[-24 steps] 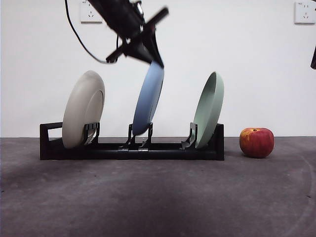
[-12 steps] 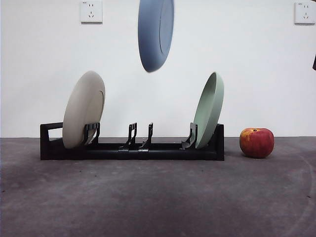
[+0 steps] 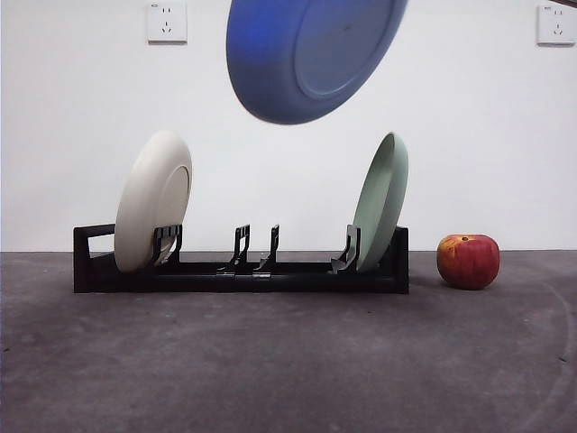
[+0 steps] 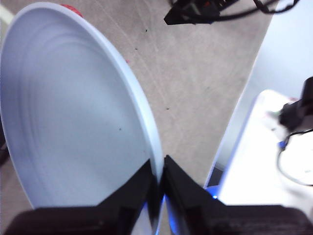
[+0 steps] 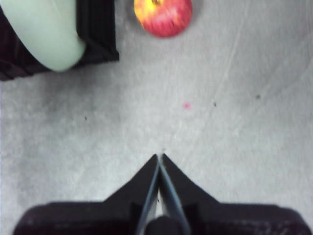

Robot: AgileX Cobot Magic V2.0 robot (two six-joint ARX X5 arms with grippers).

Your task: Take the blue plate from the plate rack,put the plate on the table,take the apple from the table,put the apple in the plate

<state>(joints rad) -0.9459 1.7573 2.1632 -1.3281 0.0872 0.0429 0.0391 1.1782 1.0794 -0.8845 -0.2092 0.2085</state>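
Note:
The blue plate (image 3: 311, 54) hangs high in the air above the black plate rack (image 3: 239, 271), tilted with its underside toward the front camera. My left gripper (image 4: 160, 171) is shut on the plate's rim (image 4: 73, 117) and is out of the front view. The rack's middle slot is empty. The red apple (image 3: 468, 261) sits on the grey table (image 3: 288, 361) to the right of the rack. My right gripper (image 5: 159, 161) is shut and empty above the table, with the apple (image 5: 163, 15) well beyond it.
A cream-white plate (image 3: 153, 198) stands in the rack's left slot and a pale green plate (image 3: 382, 198) in its right slot; the green plate also shows in the right wrist view (image 5: 41, 34). A white wall with two sockets is behind.
The blue plate was lifted out of the rack's middle slot, rose above it, and has tilted and come nearer the front camera. The arm has left the front view.

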